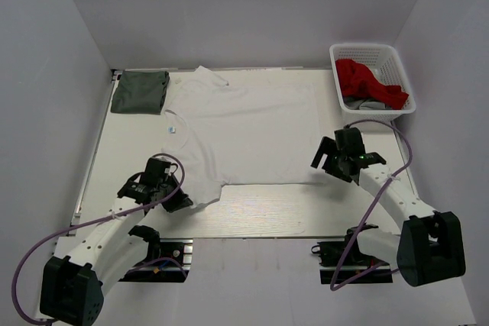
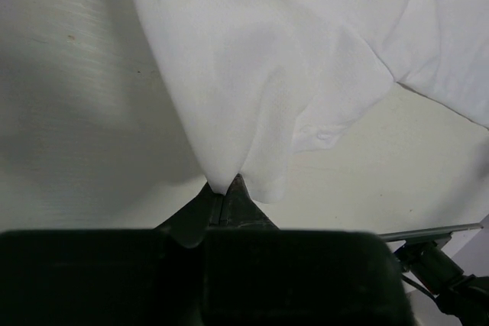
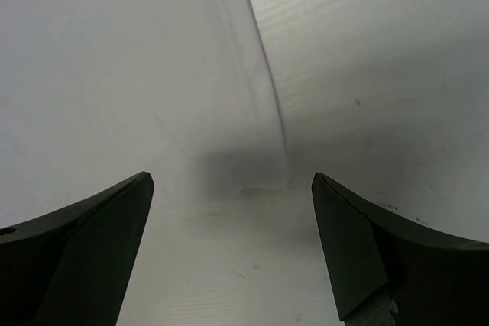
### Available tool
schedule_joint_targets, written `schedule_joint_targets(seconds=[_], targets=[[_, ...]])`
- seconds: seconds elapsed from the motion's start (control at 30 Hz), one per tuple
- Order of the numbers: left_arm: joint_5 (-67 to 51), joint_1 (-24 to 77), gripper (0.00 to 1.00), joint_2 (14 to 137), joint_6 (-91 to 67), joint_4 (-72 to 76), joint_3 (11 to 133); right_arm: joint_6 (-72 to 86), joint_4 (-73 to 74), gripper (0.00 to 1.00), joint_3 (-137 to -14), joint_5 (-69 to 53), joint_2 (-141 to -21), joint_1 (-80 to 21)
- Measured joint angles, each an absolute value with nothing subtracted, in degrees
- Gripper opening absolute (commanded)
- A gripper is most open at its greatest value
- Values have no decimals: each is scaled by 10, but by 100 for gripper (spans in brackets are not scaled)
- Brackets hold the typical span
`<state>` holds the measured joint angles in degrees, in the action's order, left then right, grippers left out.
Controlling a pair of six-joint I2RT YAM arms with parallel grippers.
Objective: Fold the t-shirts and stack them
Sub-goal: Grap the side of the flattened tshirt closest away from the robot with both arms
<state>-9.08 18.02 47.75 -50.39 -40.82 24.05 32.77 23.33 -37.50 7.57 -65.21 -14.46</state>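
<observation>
1. Dealing with a white shirt [image 1: 244, 131], spread flat on the table [image 1: 260, 217], left of the basket [image 1: 364, 46] and a little nearer the arms.
2. Already folded: a grey shirt [image 1: 140, 91], far to the left of the basket, just beside the white one.
3. Waiting inside the basket: a red cloth [image 1: 367, 78] heaped over something grey.
4. Left gripper [image 2: 225, 191] pinched tight on a tip of the white shirt, on the side farthest from the basket. Looks like a sleeve end, though the close view shows only a peak of cloth.
5. Right gripper [image 3: 233, 188] spread wide and holding nothing, straddling the shirt's edge on the basket side.
6. Expect light, limp cotton with no stiffness. Likely to sag and crease once lifted, and to slide easily over the smooth table.
7. Best taken at corners and hems, with both layers pinched together.
8. Needs one hold on each side, away from and toward the basket, to keep the fold line straight.
</observation>
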Motion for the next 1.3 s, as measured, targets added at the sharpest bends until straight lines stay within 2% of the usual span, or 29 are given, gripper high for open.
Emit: schedule_joint_targets(seconds=[0.23, 0.3, 0.4, 0.6, 0.7, 0.73, 0.8, 0.83, 0.87, 0.97, 1.3], targets=[[-96, 180, 0, 465, -498, -425, 263, 347, 256, 84, -357, 57, -702, -143], [-96, 180, 0, 463, -496, -429, 266, 354, 256, 78, -356, 52, -710, -143], [-96, 180, 0, 463, -493, -434, 270, 364, 256, 78, -350, 47, -717, -143], [-97, 180, 0, 463, -488, -438, 275, 376, 248, 70, -350, 43, -733, -142], [-97, 180, 0, 463, -485, -438, 281, 378, 232, 53, -358, 42, -749, -142], [-97, 180, 0, 463, -483, -439, 283, 377, 226, 37, -359, 41, -754, -142], [-97, 180, 0, 464, -478, -444, 295, 376, 220, 20, -361, 41, -766, -142], [-99, 180, 0, 464, -475, -446, 302, 376, 219, 15, -362, 39, -769, -142], [-102, 180, 0, 465, -469, -446, 311, 376, 219, 15, -362, 39, -770, -142], [-118, 180, 0, 476, -449, -448, 345, 372, 219, 1, -362, 37, -771, -142], [-130, 178, 0, 543, -422, -428, 405, 348, 247, 0, -411, 27, -782, -142]])
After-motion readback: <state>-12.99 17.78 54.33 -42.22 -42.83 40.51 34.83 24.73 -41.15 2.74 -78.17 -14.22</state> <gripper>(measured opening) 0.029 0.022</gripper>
